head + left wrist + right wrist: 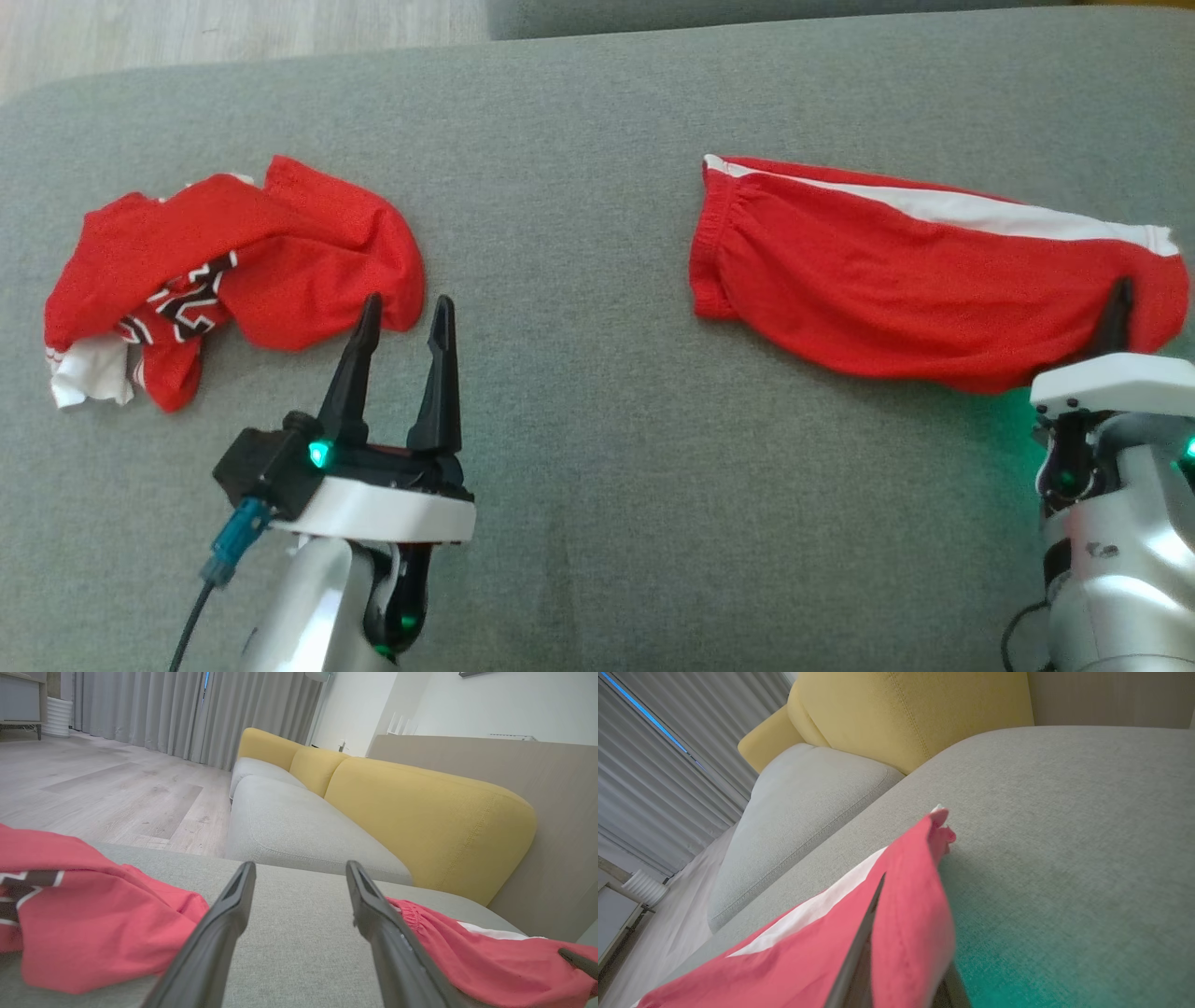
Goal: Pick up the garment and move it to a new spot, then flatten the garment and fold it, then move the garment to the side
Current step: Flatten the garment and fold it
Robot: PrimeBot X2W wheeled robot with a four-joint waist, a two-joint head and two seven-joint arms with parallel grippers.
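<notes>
The shorts [896, 280] lie on the right of the grey seat cushion [597, 523], flat and doubled over, with a white stripe along the far edge. I judge them thin, light and limp, so they would sag and fall open if lifted by one point. The near right hem and the elastic waistband at the left end look like the firmest holds. My right claw [1117, 317] is at that near right hem, closed on a raised fold of red cloth that hides one finger. My left claw [408, 308] hangs empty, fully spread, its tips just short of a crumpled red jersey [252, 261] on the left. Beyond stand yellow back cushions [420, 812].
</notes>
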